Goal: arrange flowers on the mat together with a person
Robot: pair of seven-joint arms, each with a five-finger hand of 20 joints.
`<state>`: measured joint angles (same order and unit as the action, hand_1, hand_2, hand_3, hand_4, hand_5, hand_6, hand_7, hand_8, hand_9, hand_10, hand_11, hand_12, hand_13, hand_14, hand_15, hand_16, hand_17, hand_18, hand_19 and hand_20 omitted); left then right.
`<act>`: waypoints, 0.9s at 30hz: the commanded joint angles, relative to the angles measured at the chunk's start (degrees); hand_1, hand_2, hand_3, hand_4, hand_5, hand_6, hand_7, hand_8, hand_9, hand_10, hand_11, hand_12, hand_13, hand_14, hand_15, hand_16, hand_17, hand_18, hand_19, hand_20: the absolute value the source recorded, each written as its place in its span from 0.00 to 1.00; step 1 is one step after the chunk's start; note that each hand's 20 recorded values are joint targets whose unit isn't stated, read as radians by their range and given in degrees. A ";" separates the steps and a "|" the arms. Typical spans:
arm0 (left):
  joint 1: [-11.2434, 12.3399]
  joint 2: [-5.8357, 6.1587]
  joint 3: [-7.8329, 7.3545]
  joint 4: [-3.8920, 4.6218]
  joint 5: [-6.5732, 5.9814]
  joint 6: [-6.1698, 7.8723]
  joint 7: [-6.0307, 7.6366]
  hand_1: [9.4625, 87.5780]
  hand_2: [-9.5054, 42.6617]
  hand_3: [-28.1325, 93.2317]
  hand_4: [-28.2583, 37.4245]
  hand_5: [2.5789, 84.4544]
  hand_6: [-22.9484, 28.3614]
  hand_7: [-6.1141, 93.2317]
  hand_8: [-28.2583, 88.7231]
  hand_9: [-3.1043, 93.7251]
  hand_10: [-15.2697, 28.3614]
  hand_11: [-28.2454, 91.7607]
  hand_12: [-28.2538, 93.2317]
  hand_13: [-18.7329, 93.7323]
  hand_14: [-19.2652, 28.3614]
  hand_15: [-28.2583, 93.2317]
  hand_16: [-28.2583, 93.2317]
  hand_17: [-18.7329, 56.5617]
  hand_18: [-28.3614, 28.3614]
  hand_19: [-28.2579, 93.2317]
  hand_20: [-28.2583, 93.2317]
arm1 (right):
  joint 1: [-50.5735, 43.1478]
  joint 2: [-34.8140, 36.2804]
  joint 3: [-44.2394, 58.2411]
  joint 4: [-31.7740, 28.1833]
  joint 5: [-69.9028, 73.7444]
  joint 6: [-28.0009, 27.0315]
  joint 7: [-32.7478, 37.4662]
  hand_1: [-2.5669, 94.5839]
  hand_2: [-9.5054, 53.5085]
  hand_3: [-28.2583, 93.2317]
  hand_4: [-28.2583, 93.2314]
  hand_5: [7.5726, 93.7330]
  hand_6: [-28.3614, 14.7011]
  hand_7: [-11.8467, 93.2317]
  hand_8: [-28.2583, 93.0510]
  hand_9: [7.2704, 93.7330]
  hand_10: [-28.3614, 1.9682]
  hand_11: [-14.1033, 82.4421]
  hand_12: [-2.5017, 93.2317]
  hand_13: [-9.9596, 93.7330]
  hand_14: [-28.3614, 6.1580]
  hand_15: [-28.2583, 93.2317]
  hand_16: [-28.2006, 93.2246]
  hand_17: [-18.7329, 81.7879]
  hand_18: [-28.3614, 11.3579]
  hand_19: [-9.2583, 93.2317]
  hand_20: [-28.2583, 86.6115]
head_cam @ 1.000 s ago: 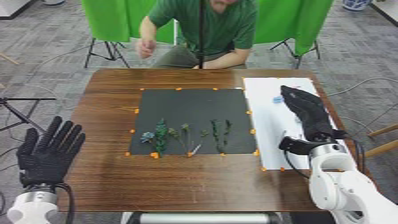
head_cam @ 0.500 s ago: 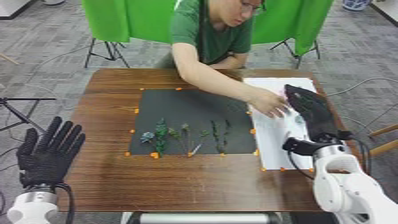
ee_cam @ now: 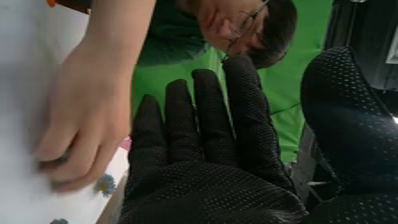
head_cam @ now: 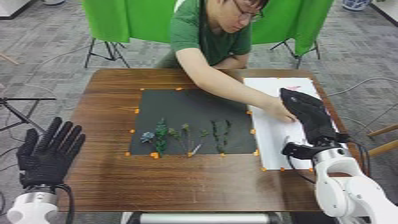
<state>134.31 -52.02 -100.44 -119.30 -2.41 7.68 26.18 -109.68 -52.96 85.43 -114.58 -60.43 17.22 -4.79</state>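
Flowers and greenery lay in a loose row along the near edge of a dark mat (head_cam: 169, 105) as a person (head_cam: 191, 35) in a green top leaned in over the tabletop (head_cam: 195, 185) from its far edge. Toward the mat's near left corner sat a blue-grey flower (head_cam: 147, 136), just beside a bushy green stem (head_cam: 161, 137). Thin budded stems (head_cam: 186, 134) stood out near the middle of the row, and slender leafy stems (head_cam: 215, 132) lined up side by side toward the right edge, their lengths running from near to far.

The person's arm crossed above the mat's far right corner, bringing a bare hand (head_cam: 282, 112) down over the white sheet (head_cam: 271, 135) on the tabletop's right side. Its fingers were bent; whether they gripped anything could not be told. A pink flower (head_cam: 294, 88) rested toward the sheet's far edge, while the right wrist view caught a small blue flower (ee_cam: 106, 185) on the white surface near the person's hand.

The robot's right hand (head_cam: 306, 112) hung above the sheet's right side, fingers straight, thumb well apart, palm empty. At the tabletop's left edge, toward the near corner, the left hand (head_cam: 46, 155) was open, fingers extended and slightly spread, holding nothing.
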 commanded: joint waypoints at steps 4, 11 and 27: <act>0.97 0.07 0.67 -0.55 -0.07 0.43 0.28 0.19 0.41 0.81 0.00 0.47 0.58 0.11 0.17 0.41 0.64 0.34 0.28 0.41 0.67 0.43 0.18 0.23 0.67 0.40 0.32 | -3.15 -1.28 3.06 -0.86 -0.65 -2.92 -0.16 0.37 0.12 0.84 0.04 0.52 0.65 0.26 0.13 0.45 0.59 0.20 0.13 0.41 0.60 0.33 0.24 0.40 0.56 0.09 0.40; 1.06 -0.27 0.32 -0.43 -0.27 0.49 0.09 0.19 0.41 0.81 0.00 0.47 0.58 0.11 0.17 0.41 0.64 0.34 0.28 0.41 0.67 0.43 0.18 0.23 0.67 0.40 0.32 | -4.48 -1.17 4.11 -0.94 -0.27 -4.43 -0.36 0.37 0.13 0.84 0.04 0.52 0.65 0.26 0.13 0.45 0.58 0.20 0.13 0.41 0.60 0.33 0.24 0.40 0.55 0.10 0.41; 1.07 -0.57 0.43 -0.48 -0.57 1.39 -0.30 0.19 0.41 0.81 0.00 0.47 0.58 0.12 0.17 0.41 0.64 0.35 0.28 0.41 0.67 0.43 0.18 0.23 0.68 0.41 0.32 | -6.31 -5.88 10.32 0.16 -2.98 -14.44 1.62 0.37 0.12 0.84 0.04 0.52 0.65 0.26 0.13 0.44 0.56 0.20 0.12 0.40 0.61 0.33 0.24 0.41 0.53 0.12 0.43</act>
<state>134.74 -51.95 -100.33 -119.67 -2.47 8.72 26.25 -114.40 -57.57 93.73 -114.88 -62.49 5.62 -3.37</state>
